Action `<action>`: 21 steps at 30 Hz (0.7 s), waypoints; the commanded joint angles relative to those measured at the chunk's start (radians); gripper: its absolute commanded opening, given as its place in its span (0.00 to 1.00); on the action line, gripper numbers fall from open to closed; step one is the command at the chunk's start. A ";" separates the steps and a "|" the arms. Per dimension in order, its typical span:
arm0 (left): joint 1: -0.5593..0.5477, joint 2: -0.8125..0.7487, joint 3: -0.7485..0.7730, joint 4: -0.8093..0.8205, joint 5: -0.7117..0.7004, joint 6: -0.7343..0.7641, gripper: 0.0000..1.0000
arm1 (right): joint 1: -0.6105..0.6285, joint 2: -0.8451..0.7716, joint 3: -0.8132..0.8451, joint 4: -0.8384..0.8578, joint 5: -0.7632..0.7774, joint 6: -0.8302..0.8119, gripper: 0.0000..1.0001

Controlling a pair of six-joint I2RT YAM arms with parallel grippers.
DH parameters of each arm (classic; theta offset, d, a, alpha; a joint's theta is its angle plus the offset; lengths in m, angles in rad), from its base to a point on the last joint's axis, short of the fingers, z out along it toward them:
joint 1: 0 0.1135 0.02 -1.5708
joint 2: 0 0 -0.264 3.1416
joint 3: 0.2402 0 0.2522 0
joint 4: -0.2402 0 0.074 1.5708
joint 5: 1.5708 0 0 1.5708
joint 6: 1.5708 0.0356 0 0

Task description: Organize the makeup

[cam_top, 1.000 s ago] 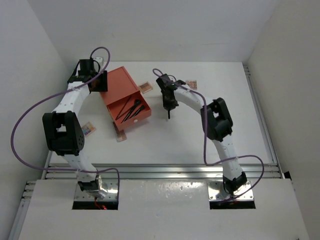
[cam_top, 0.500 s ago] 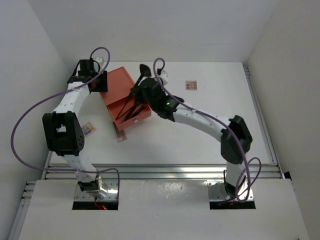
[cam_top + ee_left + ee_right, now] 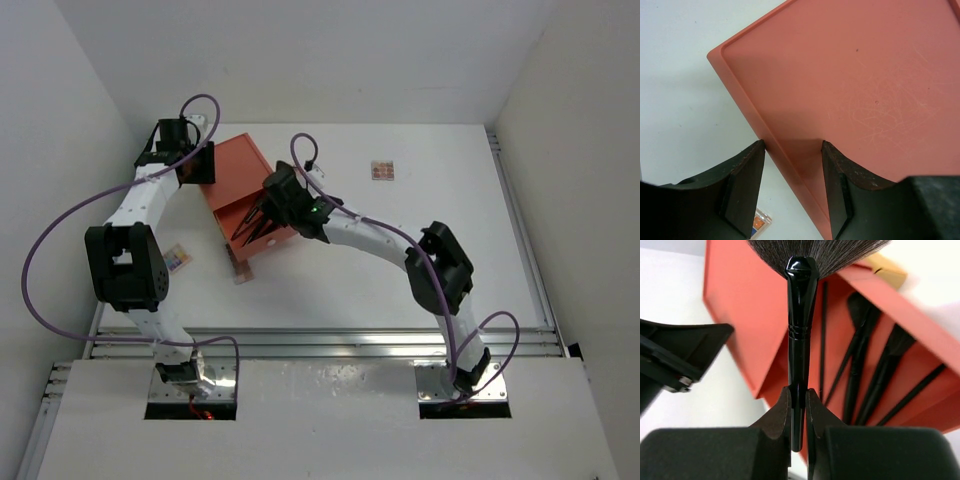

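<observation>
My right gripper (image 3: 270,207) (image 3: 799,392) is shut on the black handle of a fan-headed brush (image 3: 801,300), holding it over the open drawer (image 3: 287,231) of the orange box (image 3: 235,168). Several slim black brushes (image 3: 860,355) lie in that drawer (image 3: 920,310). My left gripper (image 3: 200,165) (image 3: 792,145) is open and straddles the box's back-left edge (image 3: 745,95), one finger over the lid, the other over the table. Small palettes lie on the table: one far right of the box (image 3: 382,170), one at the left (image 3: 176,258), one in front of the drawer (image 3: 243,272).
White walls close in the table on the left, back and right. A palette corner (image 3: 760,225) shows between my left fingers. In the right wrist view the left arm's black body (image 3: 680,355) sits close to the box's left side.
The right arm swung left from beside the box to over the drawer, carrying the fan brush and rising above the other brushes. The left arm stayed put.
</observation>
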 commanded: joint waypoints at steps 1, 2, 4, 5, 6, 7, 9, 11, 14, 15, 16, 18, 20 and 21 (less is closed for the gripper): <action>0.011 -0.023 0.015 -0.005 0.015 -0.017 0.54 | 0.013 0.033 0.045 -0.019 -0.066 0.115 0.00; 0.011 -0.023 0.015 -0.005 0.015 -0.017 0.54 | 0.016 0.045 0.066 -0.020 -0.074 0.124 0.00; 0.011 -0.023 0.015 -0.005 0.015 -0.017 0.54 | 0.025 0.060 0.097 -0.045 -0.086 0.127 0.00; 0.011 -0.023 0.015 -0.005 0.015 -0.017 0.54 | 0.031 0.065 0.098 -0.045 -0.089 0.127 0.00; 0.011 -0.023 0.015 -0.005 0.015 -0.017 0.54 | 0.034 0.065 0.098 -0.048 -0.089 0.124 0.00; 0.011 -0.023 0.015 -0.005 0.015 -0.017 0.54 | 0.036 0.065 0.097 -0.051 -0.089 0.121 0.00; 0.011 -0.023 0.015 -0.005 0.015 -0.017 0.54 | 0.037 0.065 0.091 -0.060 -0.091 0.130 0.00; 0.011 -0.023 0.015 -0.005 0.015 -0.017 0.54 | 0.037 0.063 0.083 -0.060 -0.094 0.144 0.00; 0.011 -0.023 0.015 -0.005 0.015 -0.017 0.54 | 0.037 0.073 0.089 -0.068 -0.120 0.144 0.00; 0.011 -0.023 0.015 -0.005 0.024 -0.017 0.54 | 0.036 0.079 0.089 -0.057 -0.132 0.140 0.01; 0.011 -0.023 0.015 -0.005 0.025 -0.017 0.54 | 0.037 0.080 0.088 -0.054 -0.132 0.140 0.06; 0.011 -0.023 0.015 -0.005 0.025 -0.017 0.54 | 0.036 0.079 0.092 -0.042 -0.141 0.121 0.10; 0.011 -0.023 0.015 -0.005 0.025 -0.017 0.54 | 0.036 0.083 0.103 -0.051 -0.138 0.109 0.18; 0.011 -0.023 0.015 -0.005 0.025 -0.017 0.54 | 0.037 0.088 0.118 -0.051 -0.157 0.103 0.25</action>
